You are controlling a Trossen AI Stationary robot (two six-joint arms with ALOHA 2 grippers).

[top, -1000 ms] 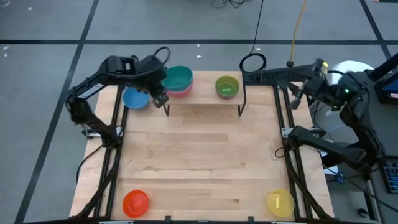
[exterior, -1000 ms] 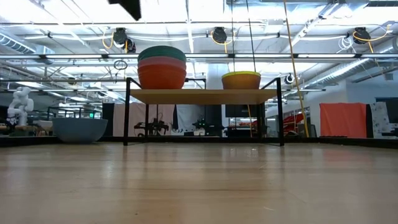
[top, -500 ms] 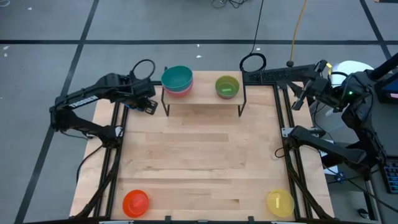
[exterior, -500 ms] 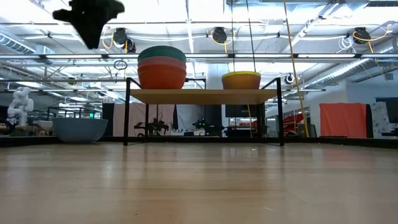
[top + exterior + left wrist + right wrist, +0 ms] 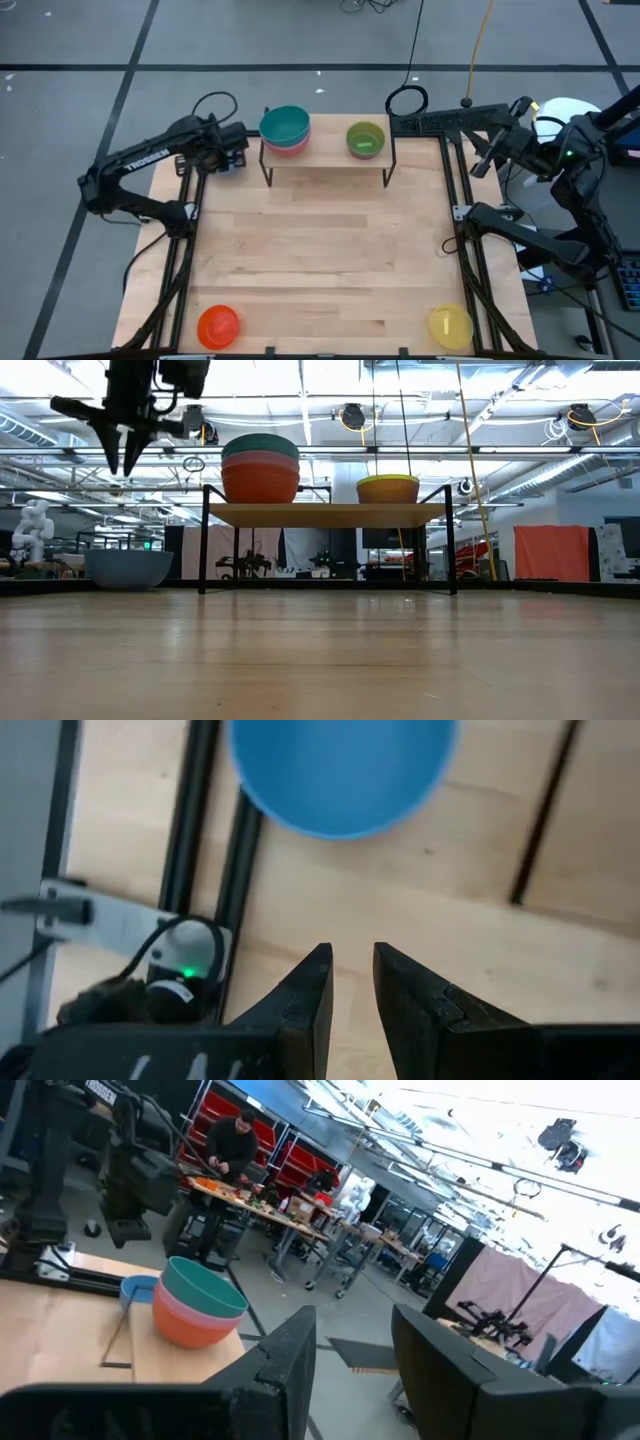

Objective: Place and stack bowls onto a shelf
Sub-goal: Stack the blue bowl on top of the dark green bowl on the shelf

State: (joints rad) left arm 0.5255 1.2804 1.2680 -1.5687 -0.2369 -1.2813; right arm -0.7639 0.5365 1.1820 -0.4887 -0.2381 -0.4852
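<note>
The wooden shelf stands at the table's far edge. On its left end a teal bowl sits nested on a pink one and a red one. A green bowl sits on its right part. A blue bowl rests base down on the table left of the shelf. My left gripper hangs above it, fingers pointing down, open by a narrow gap and empty; the wrist view shows the bowl beyond the fingertips. My right gripper waits open past the table's far right corner.
An orange bowl and a yellow bowl sit at the table's near edge, left and right. Black frame rails run along both table sides. The tabletop between shelf and near bowls is bare wood.
My left gripper has gone from the shelf's left end toward the table's left edge and come down, and now points down over the blue bowl, hiding it in the high view. The bowls have stayed where they were.
</note>
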